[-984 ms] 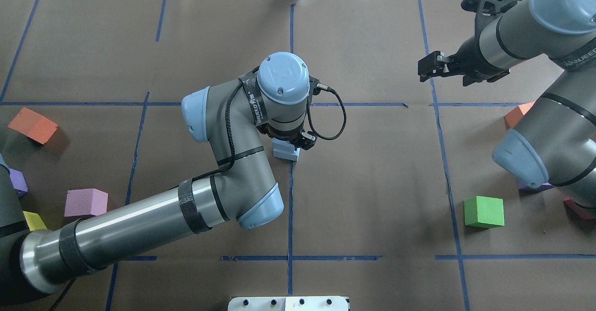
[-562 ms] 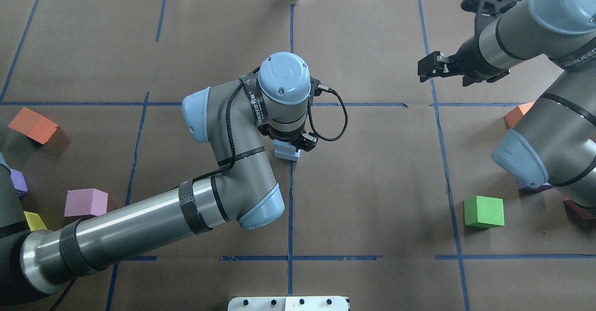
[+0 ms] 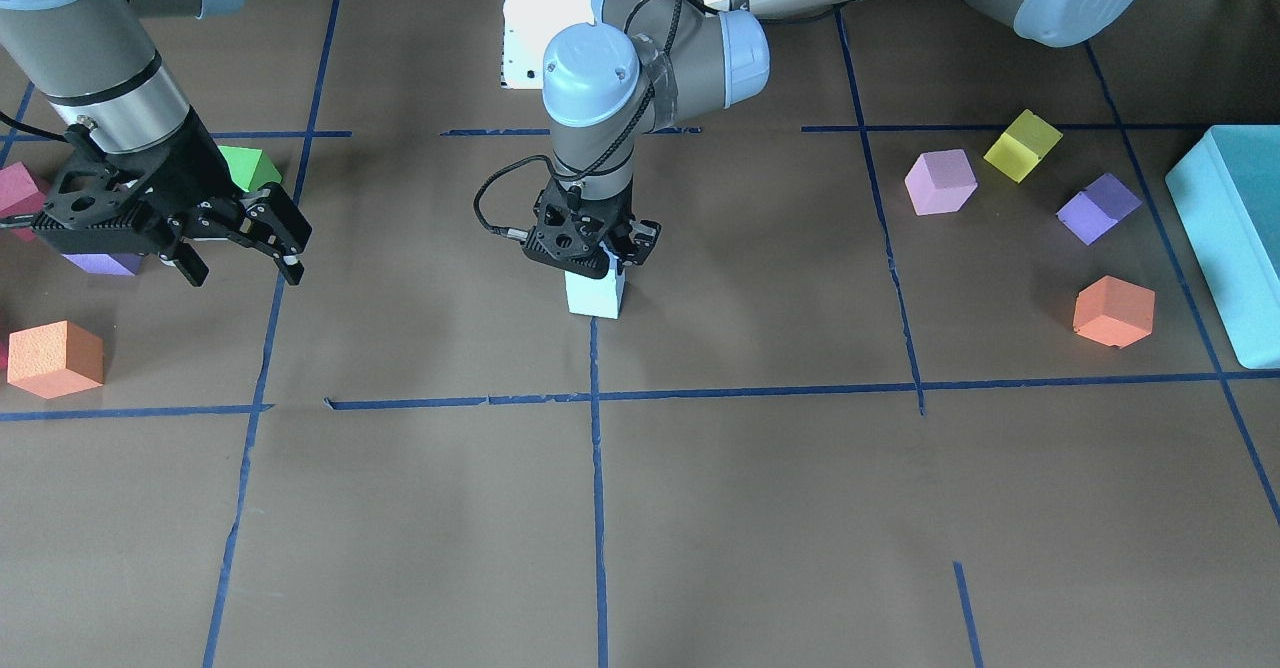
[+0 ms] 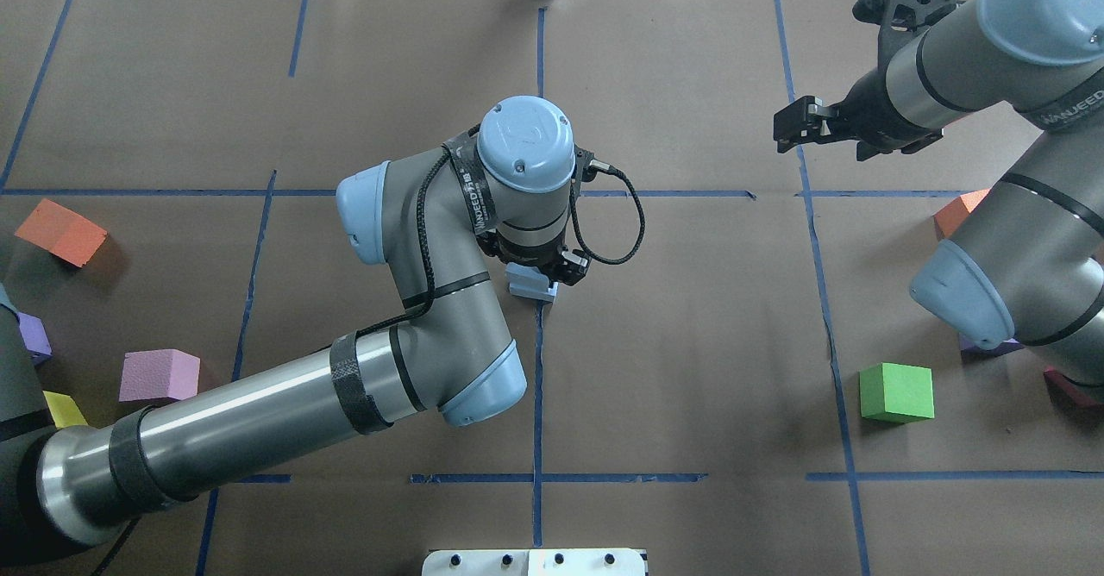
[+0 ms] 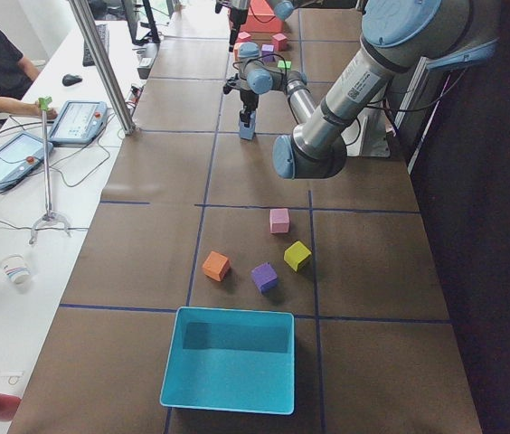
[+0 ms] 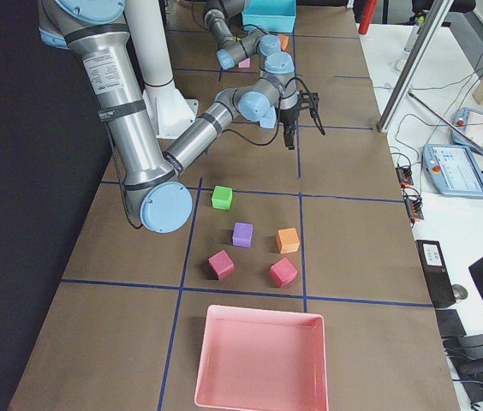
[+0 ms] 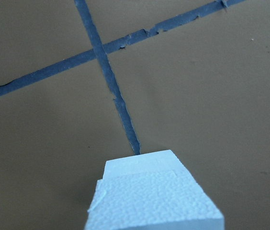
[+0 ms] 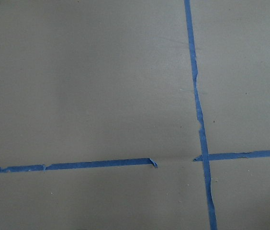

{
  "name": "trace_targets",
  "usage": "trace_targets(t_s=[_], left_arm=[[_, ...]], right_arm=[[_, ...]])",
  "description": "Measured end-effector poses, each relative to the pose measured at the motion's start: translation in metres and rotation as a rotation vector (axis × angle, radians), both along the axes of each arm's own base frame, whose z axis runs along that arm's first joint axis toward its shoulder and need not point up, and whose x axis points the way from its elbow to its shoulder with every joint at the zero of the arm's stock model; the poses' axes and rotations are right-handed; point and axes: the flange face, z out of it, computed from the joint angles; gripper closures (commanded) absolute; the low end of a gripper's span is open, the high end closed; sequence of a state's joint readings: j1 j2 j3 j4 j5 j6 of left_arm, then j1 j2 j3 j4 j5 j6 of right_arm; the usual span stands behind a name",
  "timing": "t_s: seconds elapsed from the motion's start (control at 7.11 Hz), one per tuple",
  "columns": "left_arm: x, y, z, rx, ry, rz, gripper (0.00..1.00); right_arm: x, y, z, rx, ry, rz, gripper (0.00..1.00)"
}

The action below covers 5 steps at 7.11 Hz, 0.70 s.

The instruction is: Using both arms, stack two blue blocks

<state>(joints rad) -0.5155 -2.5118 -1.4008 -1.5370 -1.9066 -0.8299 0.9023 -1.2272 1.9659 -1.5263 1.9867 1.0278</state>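
Left gripper: jaws closed on the upper block, which is set slightly askew on the lower block at mid-table, at the end of a tape line. Right gripper: jaws apart, empty, well aside. The arm strap reads "WANJEED".

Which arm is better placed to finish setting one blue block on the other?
Left. The left hand is directly over the lower blue block, apparently gripping the upper blue block on top of it. The right hand hangs open and empty, well off to the side.
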Motion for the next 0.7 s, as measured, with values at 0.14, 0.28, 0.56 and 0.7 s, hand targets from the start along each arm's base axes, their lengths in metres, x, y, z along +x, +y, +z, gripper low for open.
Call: trace_targets(t_s=[0.14, 0.28, 0.56, 0.7], left_arm=[[0.0001, -0.0001, 0.0007, 0.000, -0.001, 0.000, 0.19], [0.0001, -0.0003, 0.0015, 0.000, -0.003, -0.001, 0.07], [0.0004, -0.0003, 0.0024, 0.002, -0.005, -0.003, 0.00], [-0.0003, -0.0006, 0.0013, 0.002, -0.003, -0.003, 0.00]], right_arm=[[-0.0001, 0.0001, 0.0000, 0.000, 0.000, 0.000, 0.00], [-0.0001, 0.0001, 0.0000, 0.000, 0.000, 0.000, 0.00], [-0.0001, 0.0001, -0.0001, 0.000, 0.000, 0.000, 0.00], [-0.0002, 0.0000, 0.0001, 0.000, 0.000, 0.000, 0.00]])
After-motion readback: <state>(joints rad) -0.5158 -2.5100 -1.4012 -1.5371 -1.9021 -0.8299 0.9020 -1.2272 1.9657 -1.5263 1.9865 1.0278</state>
